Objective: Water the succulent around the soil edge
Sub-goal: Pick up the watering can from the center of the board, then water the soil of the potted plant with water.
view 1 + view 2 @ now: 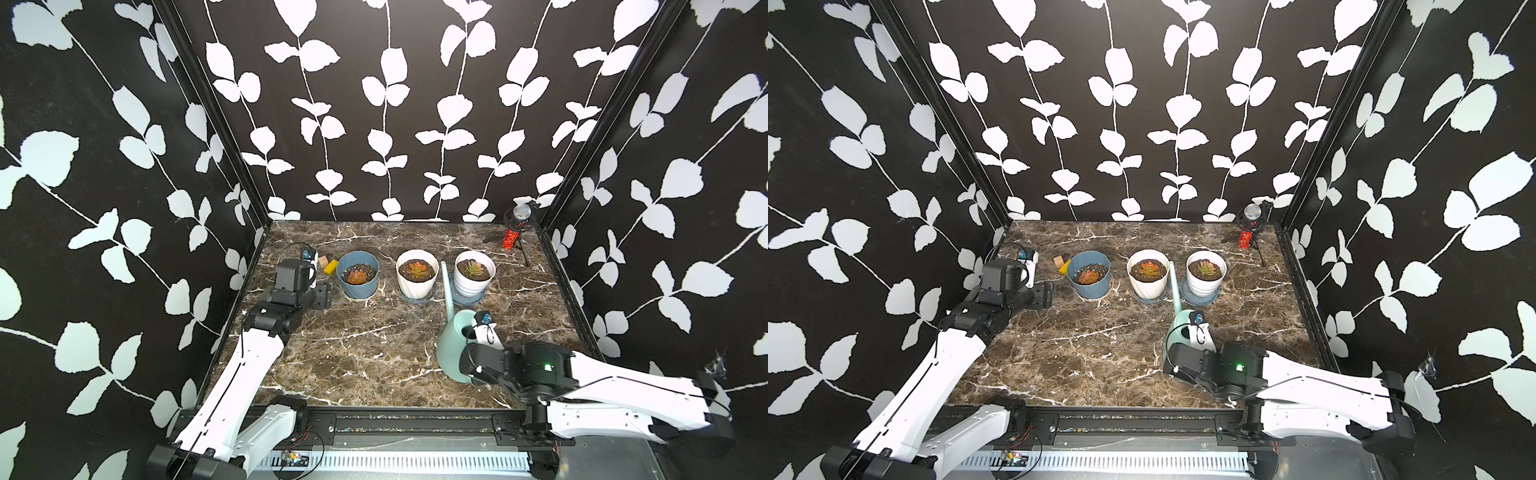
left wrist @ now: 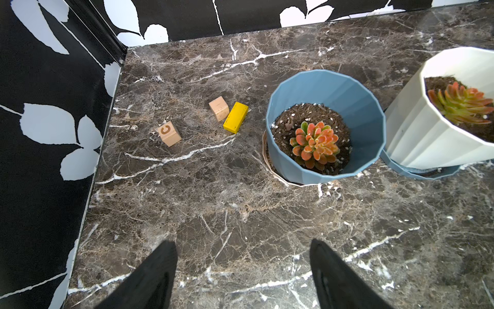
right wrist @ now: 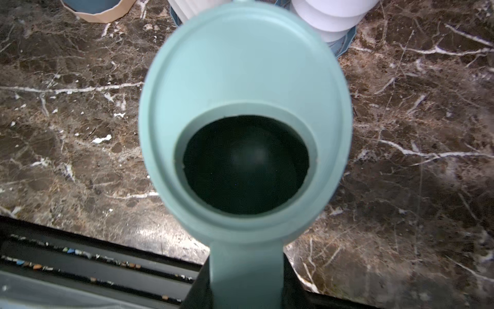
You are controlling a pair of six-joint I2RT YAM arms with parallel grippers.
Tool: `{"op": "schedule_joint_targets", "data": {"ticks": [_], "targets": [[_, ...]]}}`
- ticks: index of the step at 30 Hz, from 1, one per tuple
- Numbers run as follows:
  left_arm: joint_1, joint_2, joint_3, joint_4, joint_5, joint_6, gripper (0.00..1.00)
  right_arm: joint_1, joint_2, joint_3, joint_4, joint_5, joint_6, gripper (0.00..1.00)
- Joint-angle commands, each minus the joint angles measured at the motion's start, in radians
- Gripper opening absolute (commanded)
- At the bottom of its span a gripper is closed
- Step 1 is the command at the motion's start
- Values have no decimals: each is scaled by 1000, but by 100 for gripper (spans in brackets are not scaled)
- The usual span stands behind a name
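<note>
The right gripper (image 3: 246,287) is clamped shut on the handle of the mint-green watering can (image 1: 454,347), with a dark finger on each side of the handle. The can sits upright over the marble table (image 1: 374,353), but I cannot tell whether its base touches the table. The can's long spout (image 1: 446,286) slants up, and its tip lies between two pots. Just left of the tip is the middle white pot (image 1: 415,286) with a red-orange succulent (image 1: 417,268). Just right of it is the right white pot (image 1: 473,286) with a green succulent (image 1: 473,268). Farther left of the can, a blue pot (image 1: 359,289) holds an orange succulent (image 1: 356,275). Farther still from the can, the left gripper (image 2: 243,273) hangs over bare marble, its jaws spread wide and empty. A yellow block (image 2: 235,117) and two wooden cubes (image 2: 219,109) lie beyond it.
</note>
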Motion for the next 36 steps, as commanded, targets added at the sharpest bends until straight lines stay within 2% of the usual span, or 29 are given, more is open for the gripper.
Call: {"op": "schedule_joint_targets", "data": {"ticks": [1, 6, 9, 15, 20, 23, 27, 32, 36], "targets": [[-4, -24, -5, -4, -11, 11, 80, 13, -17, 131, -172, 107, -49, 0], [-3, -24, -5, -4, -17, 16, 80, 7, 51, 337, -290, 277, -191, 0], [-3, -26, -4, -4, -21, 18, 81, -61, 102, 453, -309, 342, -324, 0], [-3, -33, -8, -7, -34, 26, 81, -286, 98, 572, -144, 256, -706, 0], [-1, -33, -7, -7, -41, 31, 82, -421, 74, 652, -120, 209, -968, 0], [-2, -29, -8, -8, -42, 33, 82, -451, 52, 652, -112, 234, -1106, 0], [-2, -29, -7, -10, -42, 33, 82, -466, 10, 617, -93, 324, -1274, 0], [0, -29, -6, -10, -39, 37, 83, -483, -24, 508, -61, 499, -1489, 0], [0, -30, -6, -11, -37, 42, 83, -555, -21, 436, -44, 506, -1594, 0]]}}
